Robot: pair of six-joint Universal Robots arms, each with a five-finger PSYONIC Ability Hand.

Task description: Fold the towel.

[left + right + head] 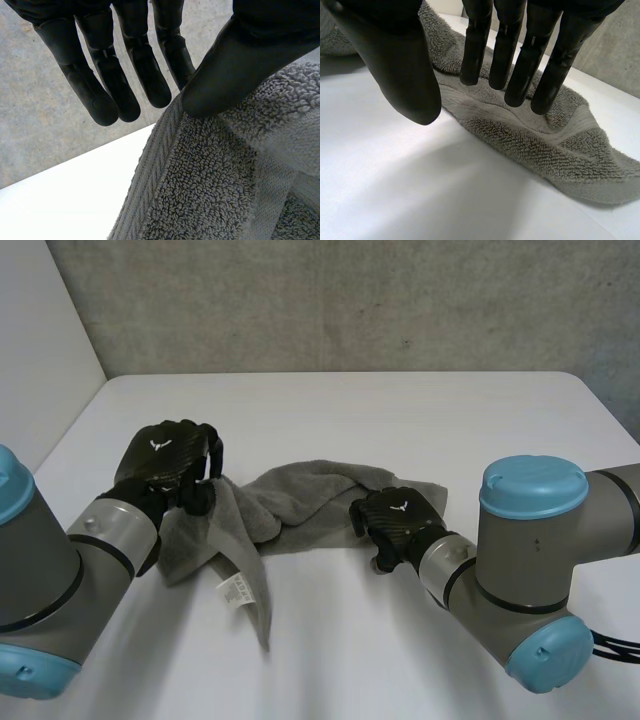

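The left hand (168, 462) grasps the towel (300, 502) at its 9 o'clock end. In its wrist view the thumb (225, 75) presses the ribbed hem against the nearest of the straight fingers (166, 65). From that pinch the cloth hangs down towards 6 o'clock, with a white label (236, 590) dangling off it.

The right hand (402, 520) is released, with straight fingers (517, 75) and the thumb held apart. It is poised over the towel's 3 o'clock end. Whether the fingertips touch the pile I cannot tell.

Between the 2 hands the towel lies bunched and twisted across the middle of the white table (350, 405), running from 9 to 3.

The step in hand looks like gathering both ends so the cloth can be opened out before folding. To do that well, the right hand should settle on the hem at 3 o'clock and close on 1 layer only, not on the rolled bulk beneath it. Both hands can then draw apart along the 9-to-3 line until the twist drops out. The left pinch sits close to the hem's edge, so a slow, level pull seems wise, as a jerk could slip it free.
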